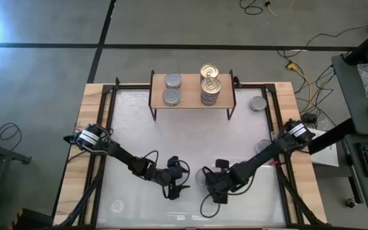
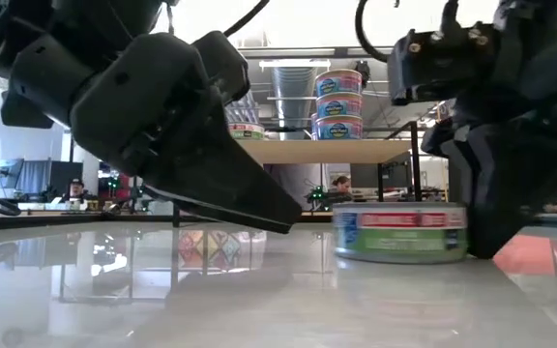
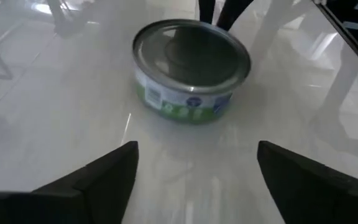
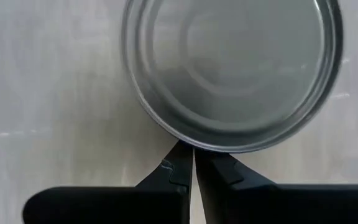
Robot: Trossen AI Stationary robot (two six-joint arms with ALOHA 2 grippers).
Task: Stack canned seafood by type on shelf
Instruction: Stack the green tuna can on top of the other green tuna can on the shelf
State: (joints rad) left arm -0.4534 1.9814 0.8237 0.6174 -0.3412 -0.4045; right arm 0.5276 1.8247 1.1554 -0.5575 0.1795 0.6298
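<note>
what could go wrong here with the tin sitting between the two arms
1. The right tool is shut with its tips against the tin; a nudge could slide it on the table.
2. The left tool is open, facing the same tin, so the arms could collide.
3. The gold-topped stack on the shelf is tall and could topple.

Right wrist view: tin cut off at top edge. High view, lower centre: that tin mostly hidden under right gripper.

A silver-topped tin sits on the pale surface, its rim touching the right gripper's shut jaws.
</note>
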